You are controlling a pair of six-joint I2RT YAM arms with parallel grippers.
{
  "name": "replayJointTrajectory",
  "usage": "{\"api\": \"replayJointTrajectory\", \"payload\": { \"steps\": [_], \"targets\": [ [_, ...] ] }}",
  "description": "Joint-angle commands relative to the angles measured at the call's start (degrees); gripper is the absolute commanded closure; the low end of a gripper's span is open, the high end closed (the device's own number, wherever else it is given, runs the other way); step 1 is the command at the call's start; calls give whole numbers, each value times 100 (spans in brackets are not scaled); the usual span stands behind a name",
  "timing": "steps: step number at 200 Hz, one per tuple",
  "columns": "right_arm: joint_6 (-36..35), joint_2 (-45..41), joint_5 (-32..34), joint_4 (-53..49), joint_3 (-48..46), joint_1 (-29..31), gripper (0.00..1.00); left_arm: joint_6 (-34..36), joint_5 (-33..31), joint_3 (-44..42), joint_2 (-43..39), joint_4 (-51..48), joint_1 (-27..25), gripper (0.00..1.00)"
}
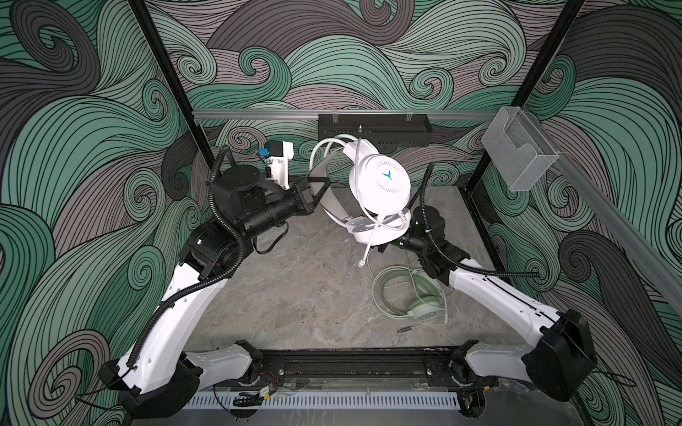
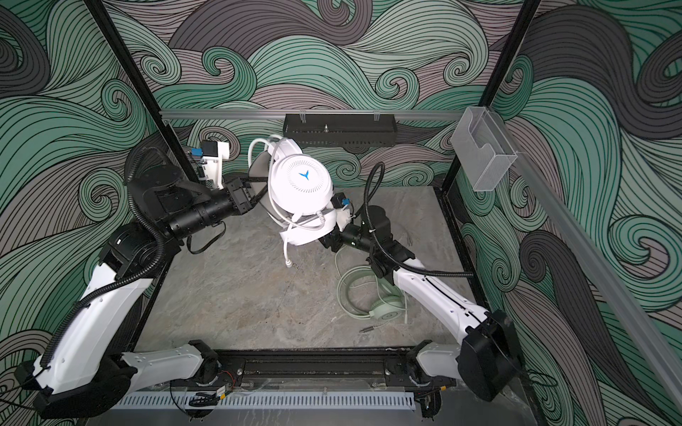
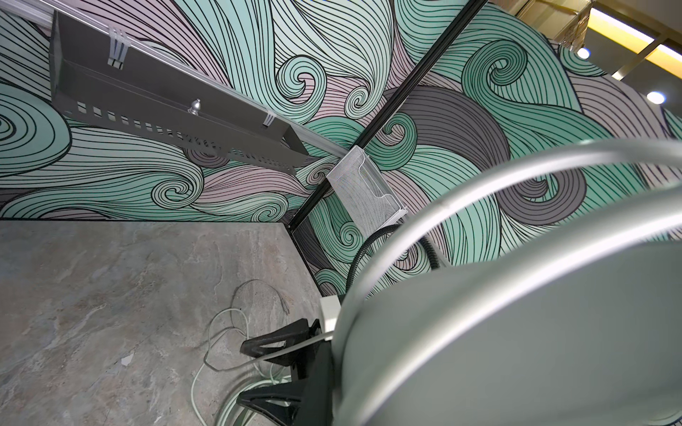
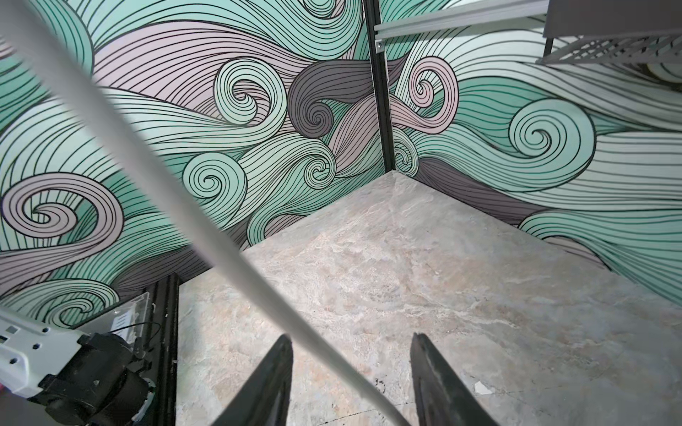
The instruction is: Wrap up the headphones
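The left gripper (image 1: pixel 326 182) is clamped on the headband (image 1: pixel 319 169) of the white headset (image 1: pixel 380 180), holding it aloft. The right gripper (image 4: pixel 350 337), just below it, stands apart with the cable (image 4: pixel 221 239) running between its jaws. The mint headset (image 1: pixel 420 310) lies lower down, beside that gripper's arm. The step in hand looks like catching the cable; next, pinch it lightly and lead it round the headset.

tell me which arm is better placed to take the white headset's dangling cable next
Right, probably. The left gripper is shut on the white headset, holding it up by the band; the right gripper is open beneath it, with the cable between its fingers.
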Motion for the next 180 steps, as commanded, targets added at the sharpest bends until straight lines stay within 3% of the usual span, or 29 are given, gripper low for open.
{"api": "replayJointTrajectory", "payload": {
  "steps": [1,86,145,180],
  "targets": [
    [64,-32,6,156,-56,29,52,-398,76,144,-32,692,-27,100],
    [4,-25,83,44,-35,84,75,-759,52,249,118,1106,-29,100],
    [-125,-185,172,-171,-110,90,100,-910,-104,150,130,1299,-28,100],
    [-545,-461,408,-725,-90,233,100,-1022,-481,106,197,1434,-27,100]
  ]
}}
